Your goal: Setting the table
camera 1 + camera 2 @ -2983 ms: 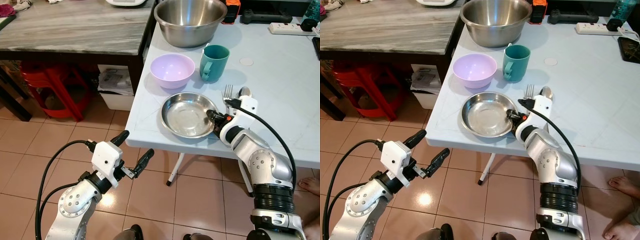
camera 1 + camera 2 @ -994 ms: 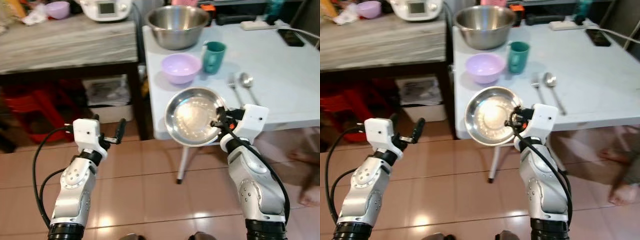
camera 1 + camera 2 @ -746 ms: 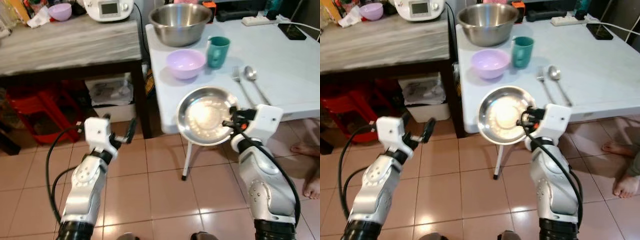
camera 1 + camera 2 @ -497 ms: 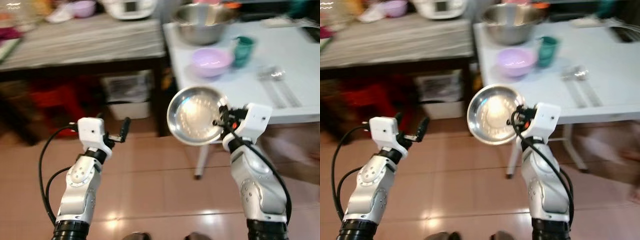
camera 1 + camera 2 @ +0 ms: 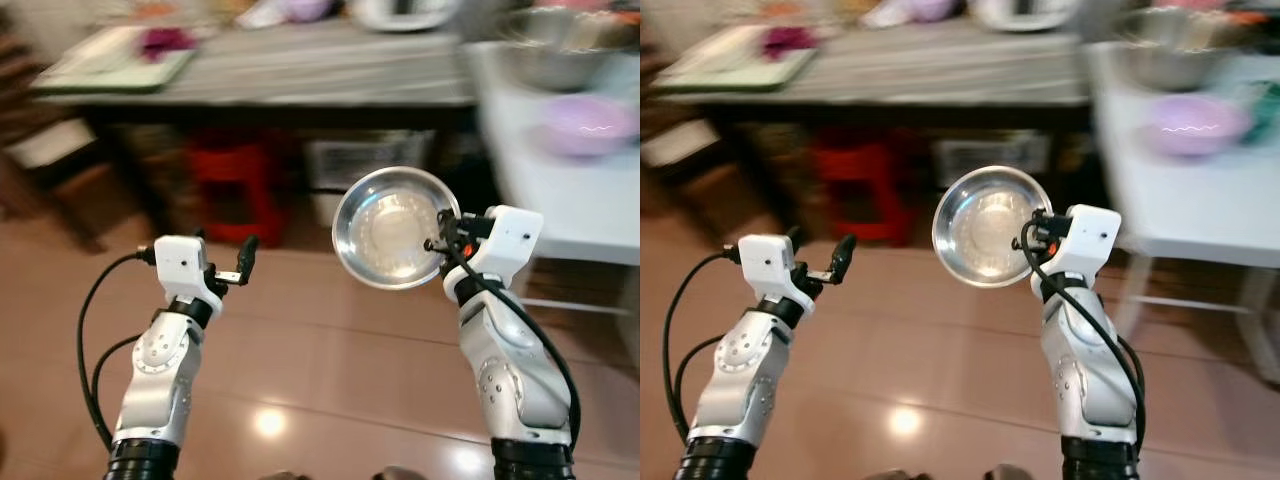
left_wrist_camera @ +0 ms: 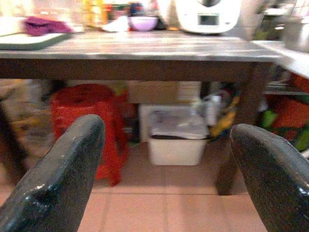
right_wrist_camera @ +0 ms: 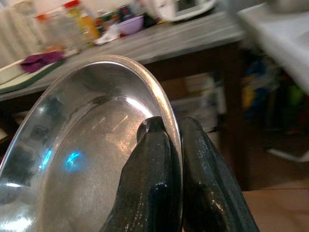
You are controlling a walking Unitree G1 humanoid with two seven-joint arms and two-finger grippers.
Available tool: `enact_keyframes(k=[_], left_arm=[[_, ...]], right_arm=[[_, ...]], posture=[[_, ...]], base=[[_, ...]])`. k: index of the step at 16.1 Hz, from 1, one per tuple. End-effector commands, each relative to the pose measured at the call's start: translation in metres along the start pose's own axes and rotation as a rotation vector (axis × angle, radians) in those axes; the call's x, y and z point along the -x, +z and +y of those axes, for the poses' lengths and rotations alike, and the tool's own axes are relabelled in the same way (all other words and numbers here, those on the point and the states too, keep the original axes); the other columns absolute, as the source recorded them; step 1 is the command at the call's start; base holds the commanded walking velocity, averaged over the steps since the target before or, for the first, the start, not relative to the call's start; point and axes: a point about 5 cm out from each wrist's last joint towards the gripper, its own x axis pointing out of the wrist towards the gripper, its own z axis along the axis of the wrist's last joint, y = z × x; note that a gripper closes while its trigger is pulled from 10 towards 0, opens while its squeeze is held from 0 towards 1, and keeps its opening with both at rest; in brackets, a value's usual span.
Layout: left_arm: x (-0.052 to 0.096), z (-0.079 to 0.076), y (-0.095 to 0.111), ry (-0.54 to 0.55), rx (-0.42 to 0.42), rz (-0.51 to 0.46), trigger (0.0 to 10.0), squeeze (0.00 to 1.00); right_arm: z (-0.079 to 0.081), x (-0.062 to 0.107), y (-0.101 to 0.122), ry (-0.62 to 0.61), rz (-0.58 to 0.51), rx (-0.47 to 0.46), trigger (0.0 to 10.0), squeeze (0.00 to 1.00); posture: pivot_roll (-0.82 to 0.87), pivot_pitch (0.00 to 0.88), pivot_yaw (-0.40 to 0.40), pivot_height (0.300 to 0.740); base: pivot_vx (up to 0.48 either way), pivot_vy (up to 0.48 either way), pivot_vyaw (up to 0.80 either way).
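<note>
We have the right pincer point(image 5: 1040, 237) clamped on the rim of the metal plate point(image 5: 985, 226), held mid-frame over the floor, left pincer point(image 5: 243, 262) apart and empty, so nothing looks laid yet on the wooden table point(image 5: 300, 75) across the upper frame.

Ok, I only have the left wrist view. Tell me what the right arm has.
Observer: The right gripper has its jaws shut on the rim of a steel plate.
Operator: Report how the plate sits.
Observer: Tilted up on edge, its hollow facing the head camera, held in the air off both tables.
Operator: Now place the white table for me.
Observer: The white table is to the robot's right, blurred, with a purple bowl on it.
</note>
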Motion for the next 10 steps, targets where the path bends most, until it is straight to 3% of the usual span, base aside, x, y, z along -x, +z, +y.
enact_keyframes(k=[1, 6, 10], left_arm=[[-0.0008, -0.0027, -0.0006, -0.009, -0.002, 0.001, 10.0, 0.0], [-0.0013, -0.0012, 0.0017, -0.023, 0.034, -0.009, 10.0, 0.0], [0.0, -0.0039, 0.002, -0.04, 0.042, -0.013, 10.0, 0.0]], right_arm=[[-0.0042, 0.0016, 0.004, -0.017, -0.023, 0.0, 10.0, 0.0], [-0.0014, 0.0007, 0.0059, -0.003, -0.04, 0.017, 10.0, 0.0], [-0.0013, 0.0007, 0.0047, -0.006, -0.038, 0.012, 10.0, 0.0]], posture=[[-0.15, 0.116, 0.076, 0.74], [-0.15, 0.109, 0.076, 0.74], [-0.15, 0.11, 0.078, 0.74]], base=[[0.0, 0.0, 0.0], [0.0, 0.0, 0.0], [0.355, 0.0, 0.0]])
